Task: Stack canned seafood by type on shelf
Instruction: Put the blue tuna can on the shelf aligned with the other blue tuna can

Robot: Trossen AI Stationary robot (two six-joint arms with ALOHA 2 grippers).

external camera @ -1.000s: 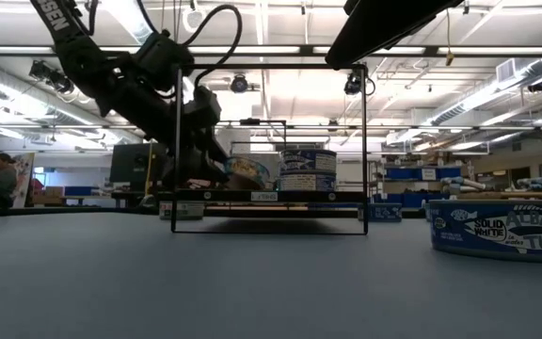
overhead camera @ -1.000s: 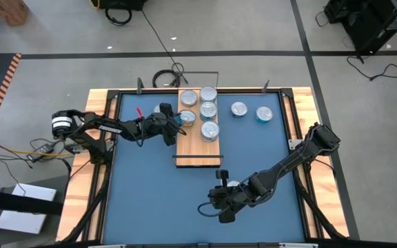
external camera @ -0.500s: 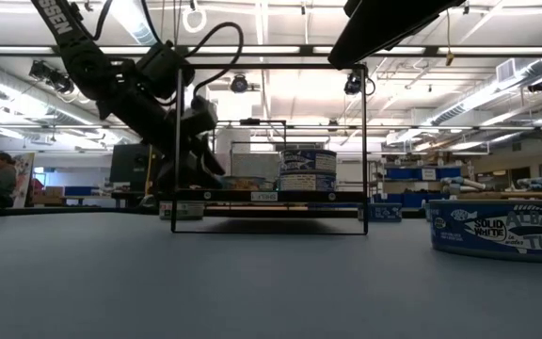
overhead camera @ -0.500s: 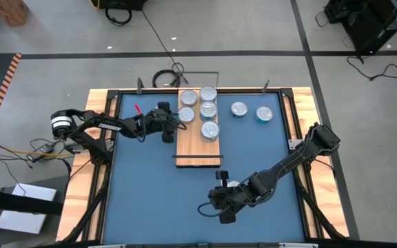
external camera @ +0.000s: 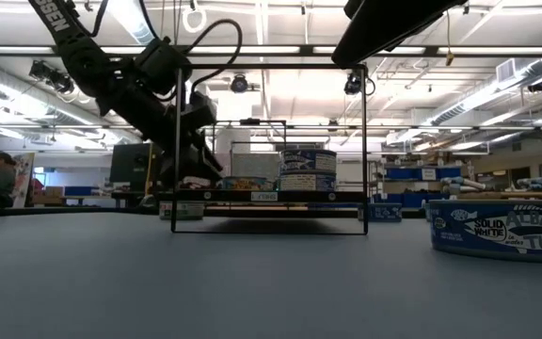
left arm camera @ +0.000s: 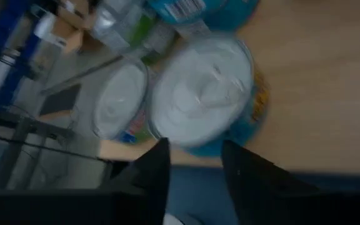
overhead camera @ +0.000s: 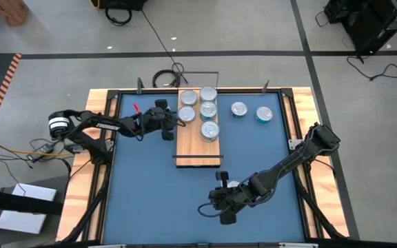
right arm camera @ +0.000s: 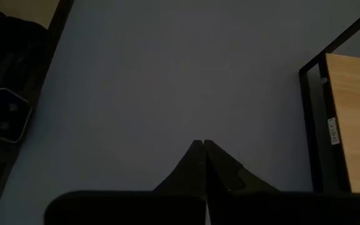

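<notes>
The shelf is a light-wood board with a black frame, lying mid-table. Several silver-topped cans rest on their bases on its far half, among them one at the left edge and one nearer the front. My left gripper stands open just left of the board. In the left wrist view its fingers point at the left-edge can without touching it. Two more cans sit on the blue table right of the shelf. My right gripper waits shut near the table's front.
In the low view the shelf's black frame rises above the board, and a teal tuna can stands on the table at the right. A wooden rim borders the table. Bare blue table lies left of and in front of the shelf.
My left gripper has drawn back from the can at the shelf's left edge, toward the table's left edge. The can has come down flat on the board.
</notes>
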